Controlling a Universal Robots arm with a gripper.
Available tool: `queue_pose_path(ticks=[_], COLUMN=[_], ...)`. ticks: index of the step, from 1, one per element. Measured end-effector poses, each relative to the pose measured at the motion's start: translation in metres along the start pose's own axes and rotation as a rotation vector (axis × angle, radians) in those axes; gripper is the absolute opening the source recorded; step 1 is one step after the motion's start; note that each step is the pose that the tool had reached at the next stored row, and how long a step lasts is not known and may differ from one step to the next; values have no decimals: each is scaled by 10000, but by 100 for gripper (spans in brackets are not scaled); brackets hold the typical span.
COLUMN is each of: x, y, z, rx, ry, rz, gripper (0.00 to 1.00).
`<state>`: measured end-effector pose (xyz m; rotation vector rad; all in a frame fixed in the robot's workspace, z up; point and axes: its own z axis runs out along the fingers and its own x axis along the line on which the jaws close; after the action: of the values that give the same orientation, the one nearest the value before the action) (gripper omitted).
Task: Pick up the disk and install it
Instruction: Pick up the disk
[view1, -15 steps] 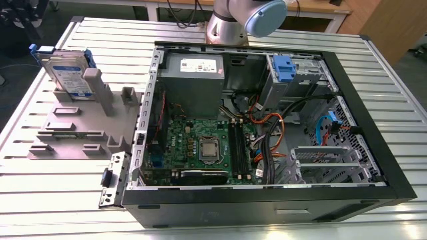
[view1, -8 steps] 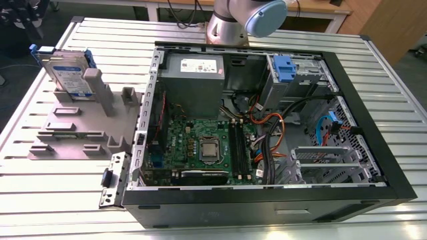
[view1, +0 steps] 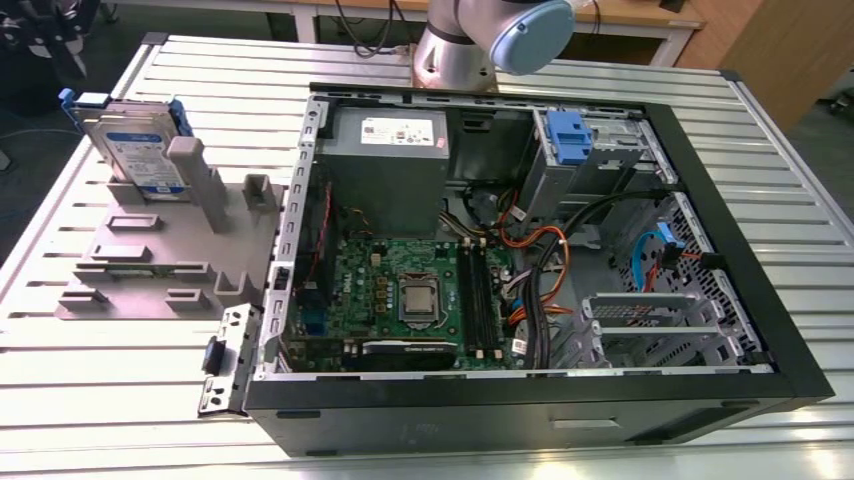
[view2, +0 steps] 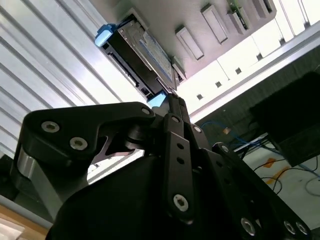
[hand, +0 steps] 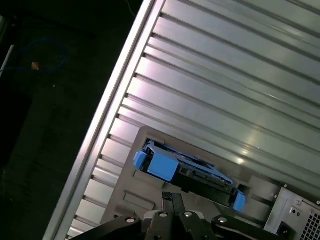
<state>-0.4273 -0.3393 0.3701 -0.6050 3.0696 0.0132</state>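
The disk (view1: 138, 150) stands upright on its edge in a slot of a grey holder (view1: 147, 255). This holder lies on the metal desk (view1: 120, 370), at the exterior view's left of the open computer case (view1: 747, 300). The disk has a blue frame around it, and its label faces the exterior camera. It is not yet picked up.

Both wrist views look past the black hand (view2: 172, 100) (hand: 170, 197) toward the disk (view2: 142, 55) (hand: 185, 172). The tip of the hand is near one blue corner of the disk, but I cannot tell if it touches. The hand is pressed together.

In the exterior view, part of the arm (view1: 494, 35) shows behind the case. Inside the case there is a green board (view1: 414, 290), a grey box (view1: 394, 160) with a white sticker, and a small blue clip (view1: 567, 135) in the drive bay.
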Motion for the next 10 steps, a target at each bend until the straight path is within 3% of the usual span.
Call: queue_pose_path(ticks=[10], x=[0], y=[0], z=[0], rx=[-16], ry=[6], rz=[-1131], gripper=[11])
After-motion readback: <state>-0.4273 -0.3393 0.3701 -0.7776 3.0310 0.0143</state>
